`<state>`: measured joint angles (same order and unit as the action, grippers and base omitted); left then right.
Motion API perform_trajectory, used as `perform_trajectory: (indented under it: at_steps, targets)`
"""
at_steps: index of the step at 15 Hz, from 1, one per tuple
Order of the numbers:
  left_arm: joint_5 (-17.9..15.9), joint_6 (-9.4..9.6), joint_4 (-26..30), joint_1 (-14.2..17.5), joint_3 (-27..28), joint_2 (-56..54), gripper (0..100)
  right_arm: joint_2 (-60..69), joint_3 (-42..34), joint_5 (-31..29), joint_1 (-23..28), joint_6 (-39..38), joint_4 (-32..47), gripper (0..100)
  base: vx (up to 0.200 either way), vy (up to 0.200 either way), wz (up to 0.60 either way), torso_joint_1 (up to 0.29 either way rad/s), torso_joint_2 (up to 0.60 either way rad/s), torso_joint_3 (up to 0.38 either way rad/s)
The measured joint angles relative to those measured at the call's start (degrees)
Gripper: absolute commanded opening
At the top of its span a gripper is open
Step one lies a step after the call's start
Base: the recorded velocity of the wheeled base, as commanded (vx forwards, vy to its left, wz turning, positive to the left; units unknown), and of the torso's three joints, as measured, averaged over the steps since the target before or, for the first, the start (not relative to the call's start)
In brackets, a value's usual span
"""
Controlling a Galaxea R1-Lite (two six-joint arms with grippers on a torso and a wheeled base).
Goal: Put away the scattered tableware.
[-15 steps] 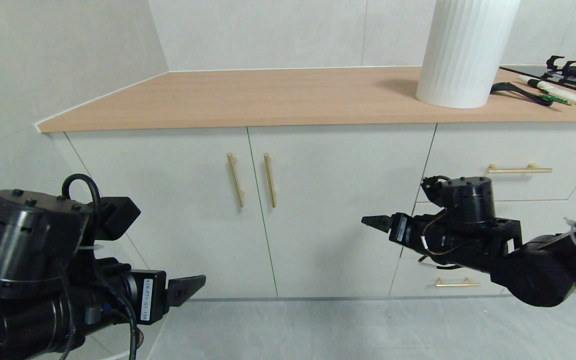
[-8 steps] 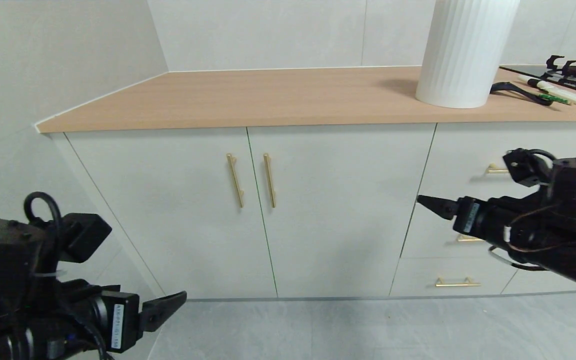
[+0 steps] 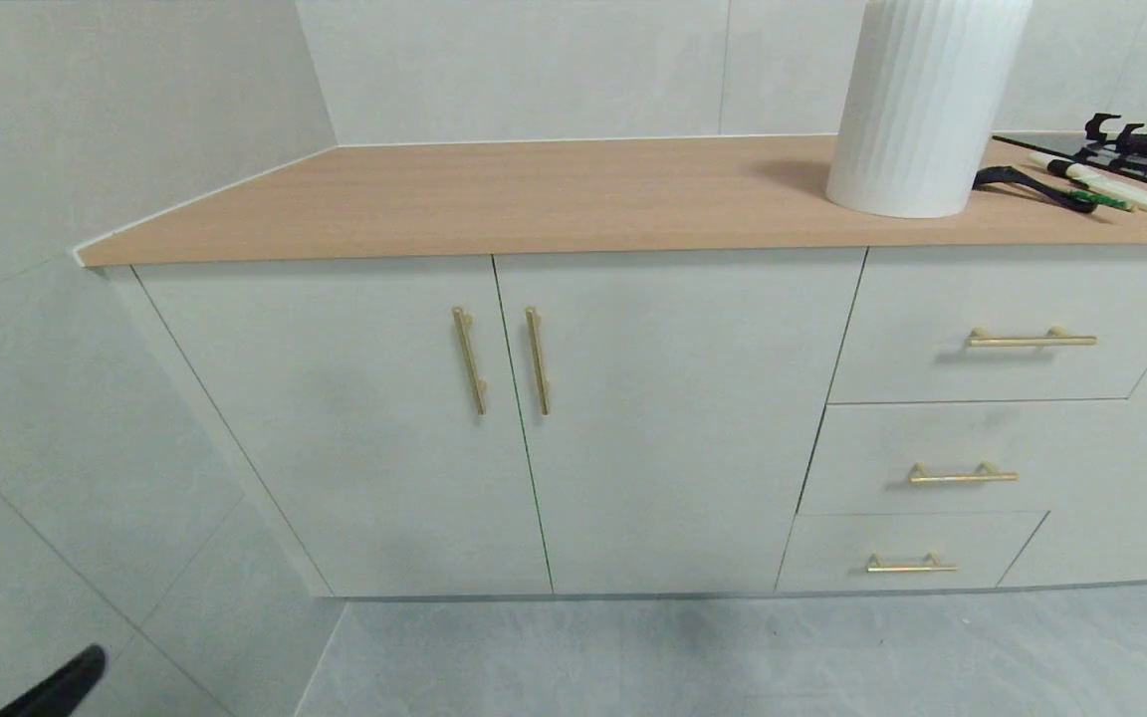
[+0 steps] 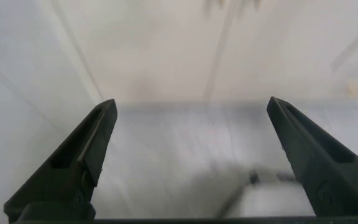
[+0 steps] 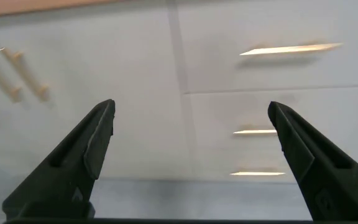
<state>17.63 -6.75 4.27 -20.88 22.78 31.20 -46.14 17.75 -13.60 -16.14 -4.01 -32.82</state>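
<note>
Two utensils, a black utensil and a white utensil with green marks, lie at the right end of the counter, just beside a tall white ribbed container and near a black stove grate. Below, the cabinet doors and drawers are shut. The left gripper hangs low over the floor, its fingers spread wide and empty. The right gripper faces the drawers, its fingers likewise apart, holding nothing.

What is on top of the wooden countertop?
A white ribbed container stands on the countertop; a black utensil and a white utensil lie beside it. The container hides the counter behind it, and its inside cannot be seen.
</note>
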Motion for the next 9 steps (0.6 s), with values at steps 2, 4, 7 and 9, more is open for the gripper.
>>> perform_trajectory:
  at_steps: [2, 4, 7, 9]
  targets:
    - [-1.0, 5.21, 0.1, 3.4, -0.9, -10.7, 100, 11.7, -1.1, -0.9, 4.0, 3.5, 6.8, 100, 0.0, 0.0, 0.0, 0.0, 0.0, 0.0]
    - [-2.1, 8.58, 0.0, 7.2, -1.8, -19.0, 100, 23.3, -1.7, -1.4, 8.1, 7.4, 14.0, 100, 0.0, 0.0, 0.0, 0.0, 0.0, 0.0]
    - [-2.1, 9.26, -1.8, 12.0, -3.9, -23.8, 100, 36.6, -2.5, -1.6, 12.8, 9.6, 23.2, 100, 0.0, 0.0, 0.0, 0.0, 0.0, 0.0]
    - [-0.1, 9.42, -6.9, 14.3, -7.6, -25.0, 100, 42.0, -4.2, -3.3, 15.1, 9.0, 25.9, 100, 0.0, 0.0, 0.0, 0.0, 0.0, 0.0]
